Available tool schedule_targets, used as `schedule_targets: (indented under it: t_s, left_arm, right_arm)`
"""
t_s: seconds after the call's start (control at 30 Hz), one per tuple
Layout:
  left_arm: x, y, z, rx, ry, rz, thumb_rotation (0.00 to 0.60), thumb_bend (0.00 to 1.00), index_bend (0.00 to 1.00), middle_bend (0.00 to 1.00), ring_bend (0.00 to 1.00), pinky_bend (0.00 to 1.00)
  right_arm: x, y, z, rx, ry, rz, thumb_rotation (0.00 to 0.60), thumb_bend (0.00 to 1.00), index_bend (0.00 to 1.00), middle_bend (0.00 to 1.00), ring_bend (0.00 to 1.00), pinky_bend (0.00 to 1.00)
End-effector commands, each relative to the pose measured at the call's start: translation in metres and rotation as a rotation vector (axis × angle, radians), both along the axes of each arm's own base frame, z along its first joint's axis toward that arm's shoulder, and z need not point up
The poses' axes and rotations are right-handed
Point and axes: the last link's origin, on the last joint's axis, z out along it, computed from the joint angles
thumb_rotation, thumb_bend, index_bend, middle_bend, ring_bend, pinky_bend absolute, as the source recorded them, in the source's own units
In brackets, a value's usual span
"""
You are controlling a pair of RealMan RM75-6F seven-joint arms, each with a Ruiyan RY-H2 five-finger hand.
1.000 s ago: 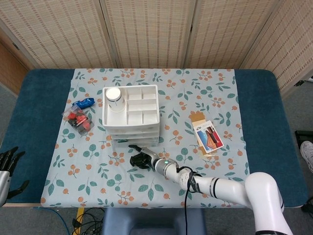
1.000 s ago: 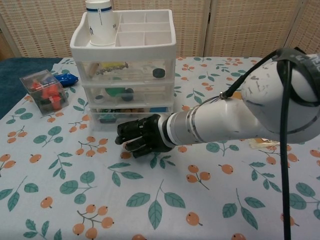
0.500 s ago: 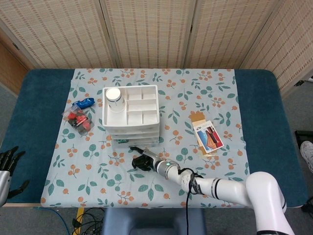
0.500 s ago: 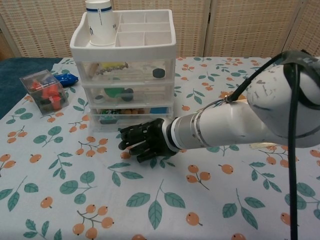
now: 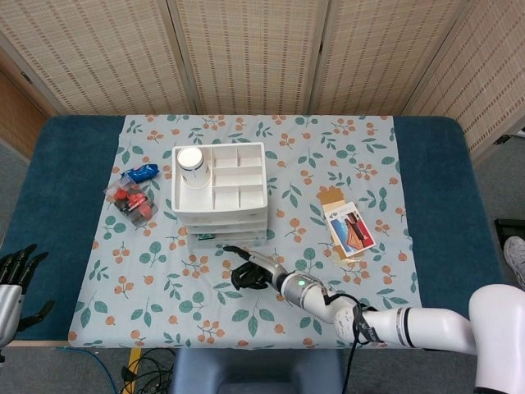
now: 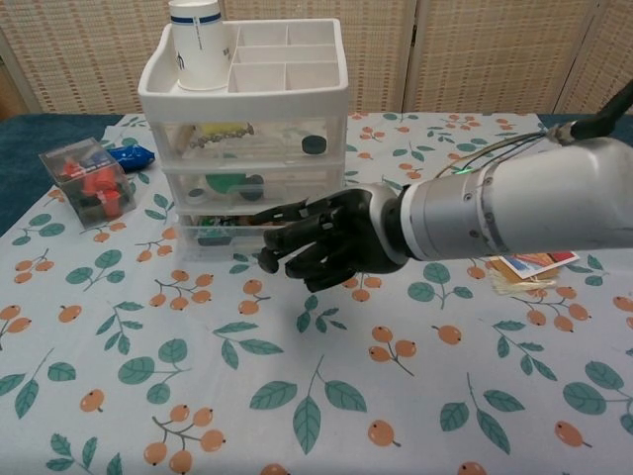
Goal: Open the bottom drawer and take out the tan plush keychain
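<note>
The white three-drawer unit [image 5: 220, 195] [image 6: 255, 148] stands left of the table's middle, and its bottom drawer [image 6: 223, 234] is slightly open. Something tan [image 6: 240, 221] shows dimly through that drawer's clear front; I cannot make out its shape. My right hand [image 6: 321, 242] [image 5: 250, 275], black, hovers just in front of the bottom drawer's right half. Its fingers are spread and point left, and it holds nothing. Whether a fingertip touches the drawer front I cannot tell. My left hand [image 5: 18, 275] hangs off the table's near left corner with its fingers apart and nothing in it.
A paper cup [image 6: 201, 40] stands in the unit's top tray. A clear box of red pieces [image 6: 87, 178] and a blue packet [image 6: 131, 154] lie left of the unit. A printed card on a cardboard piece [image 5: 351, 228] lies to the right.
My right hand has lifted off the cloth, shifted a little right, and spread its fingers from a curled pose. The bottom drawer has come out a little, and the left hand has hardly moved.
</note>
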Motion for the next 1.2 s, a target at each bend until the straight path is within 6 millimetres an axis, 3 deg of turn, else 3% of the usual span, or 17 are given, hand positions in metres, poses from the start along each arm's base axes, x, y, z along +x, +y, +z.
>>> schedule_targets:
  t_s: [0.03,0.37,1.2]
  left_arm:
    - [0.001,0.000,-0.001,-0.004,-0.001,-0.003,0.600,0.21,0.15,0.08,0.09,0.09]
    - [0.003,0.001,-0.002,-0.005,-0.001,-0.004,0.600,0.21,0.15,0.08,0.09,0.09]
    - [0.000,0.003,-0.003,-0.009,-0.002,0.010,0.600,0.21,0.15,0.08,0.09,0.09]
  right_arm:
    - [-0.011,0.000,0.012,-0.050,0.104,0.034,0.600,0.71,0.00,0.69,0.88,1.00]
    - [-0.019,-0.009,0.011,-0.062,0.212,0.014,0.600,0.71,0.00,0.70,0.88,1.00]
    - [-0.023,-0.030,-0.005,-0.063,0.265,0.010,0.600,0.71,0.00,0.69,0.88,1.00]
